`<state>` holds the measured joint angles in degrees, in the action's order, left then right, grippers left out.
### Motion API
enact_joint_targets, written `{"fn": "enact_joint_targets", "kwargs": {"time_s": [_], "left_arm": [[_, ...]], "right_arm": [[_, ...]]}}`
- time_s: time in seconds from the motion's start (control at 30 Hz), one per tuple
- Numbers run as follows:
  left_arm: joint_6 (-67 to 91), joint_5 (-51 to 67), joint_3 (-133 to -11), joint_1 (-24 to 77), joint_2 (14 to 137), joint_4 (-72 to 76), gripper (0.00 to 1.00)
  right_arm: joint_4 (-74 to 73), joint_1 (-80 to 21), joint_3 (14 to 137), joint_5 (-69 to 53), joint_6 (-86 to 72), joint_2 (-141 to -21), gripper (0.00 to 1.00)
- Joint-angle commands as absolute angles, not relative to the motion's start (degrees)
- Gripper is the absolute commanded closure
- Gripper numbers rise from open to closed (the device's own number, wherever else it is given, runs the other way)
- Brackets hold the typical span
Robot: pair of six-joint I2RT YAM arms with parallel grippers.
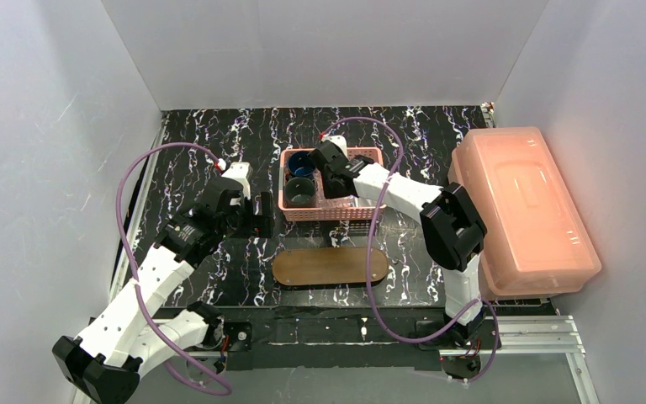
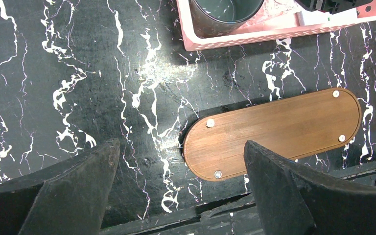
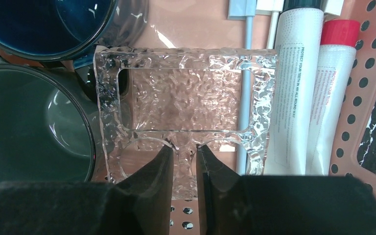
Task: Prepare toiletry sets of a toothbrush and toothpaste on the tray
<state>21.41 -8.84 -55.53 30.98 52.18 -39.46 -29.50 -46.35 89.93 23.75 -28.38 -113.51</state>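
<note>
Right gripper (image 3: 183, 149) is down inside the pink basket (image 3: 367, 49), jaws clenched on the near rim of a clear textured holder (image 3: 186, 93), with only a sliver of that rim between the fingers. Hard against the holder's left side sit a grey-green cup (image 3: 29, 127) and, behind it, a dark blue cup (image 3: 44, 24). Just to its right run slim pale handles (image 3: 247, 98), toothbrushes by the look of them, then two white toothpaste tubes, one dark-capped (image 3: 293, 88) and one red-capped (image 3: 330, 98), with the basket's perforated wall right beside the last. Out on the table, the tray (image 1: 330, 266) lies nearer the arm bases than the basket, flat and completely bare. The left gripper (image 2: 181, 144) hangs released above the marbled tabletop by the tray's left end, fingers spread wide, holding nothing. By my reading, no set is laid yet, and every brush and tube has to come across. Room to work: it's crowded sideways in the basket, so straight up looks like the clean way out. A strip of bare table separates basket and tray, the tray's near side runs close to the table's front edge, and the big pink lidded box (image 1: 521, 210) fills the right side.
</note>
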Motion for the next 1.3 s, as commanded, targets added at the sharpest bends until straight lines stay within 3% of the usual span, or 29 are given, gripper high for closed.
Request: {"fn": "enact_joint_targets", "kwargs": {"time_s": [0.0, 0.3, 1.27], "left_arm": [[20.66, -9.84, -55.01, 31.20, 51.68, -39.99, 0.02], [20.57, -10.02, -55.02, 31.20, 51.94, -40.00, 0.02], [20.41, -11.22, -54.97, 31.20, 52.91, -40.18, 0.02]], "right_arm": [[-29.67, -46.63, 91.84, 24.18, -28.57, -114.35, 0.79], [-30.37, -46.75, 93.01, 25.18, -28.39, -112.52, 0.99], [-29.73, -47.00, 91.52, 30.03, -26.80, -100.05, 0.99]]}}
